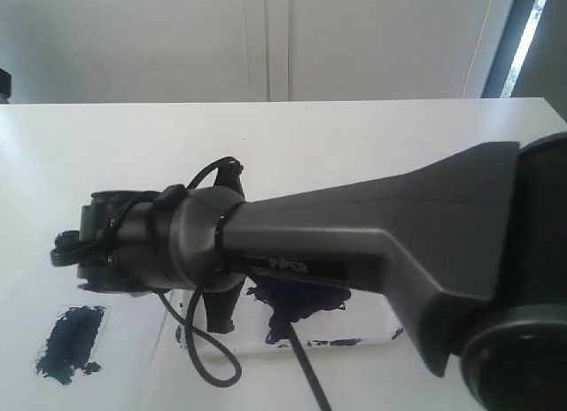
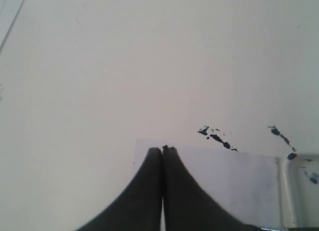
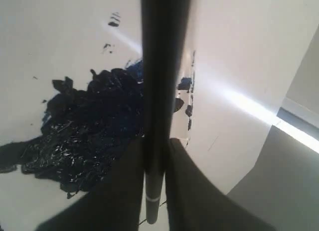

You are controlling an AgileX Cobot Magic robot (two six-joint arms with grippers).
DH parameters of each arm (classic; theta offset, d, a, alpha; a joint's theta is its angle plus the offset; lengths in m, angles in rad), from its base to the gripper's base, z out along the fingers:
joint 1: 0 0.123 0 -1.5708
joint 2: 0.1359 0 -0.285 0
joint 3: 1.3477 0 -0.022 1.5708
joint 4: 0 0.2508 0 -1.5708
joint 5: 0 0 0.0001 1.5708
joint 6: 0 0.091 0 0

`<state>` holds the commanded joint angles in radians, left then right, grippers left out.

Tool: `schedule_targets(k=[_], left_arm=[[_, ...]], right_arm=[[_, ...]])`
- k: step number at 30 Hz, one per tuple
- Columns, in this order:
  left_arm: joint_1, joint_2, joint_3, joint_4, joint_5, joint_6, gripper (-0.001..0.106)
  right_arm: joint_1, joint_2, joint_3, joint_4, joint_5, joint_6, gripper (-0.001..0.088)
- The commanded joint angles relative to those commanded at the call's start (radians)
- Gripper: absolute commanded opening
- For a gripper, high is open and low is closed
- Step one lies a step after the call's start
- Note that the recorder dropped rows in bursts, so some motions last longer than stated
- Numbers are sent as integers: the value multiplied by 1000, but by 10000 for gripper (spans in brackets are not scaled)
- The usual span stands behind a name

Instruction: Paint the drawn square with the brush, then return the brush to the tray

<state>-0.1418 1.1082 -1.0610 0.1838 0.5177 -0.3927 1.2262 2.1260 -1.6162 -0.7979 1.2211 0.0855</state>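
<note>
Right end effector (image 3: 155, 147) grips the brush (image 3: 162, 66), seemingly above the tray (image 1: 376, 327).

The drawn square (image 1: 73, 340) is showing patchy dark blue-black against white paper (image 1: 133, 362); the tray (image 1: 376, 321) is gleaming white, blotched and flecked dark blue; the brush (image 3: 158, 91) is looking black

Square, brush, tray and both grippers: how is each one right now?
Square: filled in with dark blue paint.
Tray: big dark paint blotch inside, flecks on the rim.
Brush: held over the paint blotch, not laid down yet.
Right gripper: shut on the brush.
Left gripper: shut, holding nothing.
</note>
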Motion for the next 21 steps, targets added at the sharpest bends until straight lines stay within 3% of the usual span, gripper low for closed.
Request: schedule_targets(k=[10, 21], left_arm=[[0, -210, 8, 0, 88, 0, 0], [0, -457, 214, 0, 38, -84, 0]], right_arm=[[-16, -70, 0, 48, 0, 77, 0], [-20, -155, 0, 50, 0, 147, 0]])
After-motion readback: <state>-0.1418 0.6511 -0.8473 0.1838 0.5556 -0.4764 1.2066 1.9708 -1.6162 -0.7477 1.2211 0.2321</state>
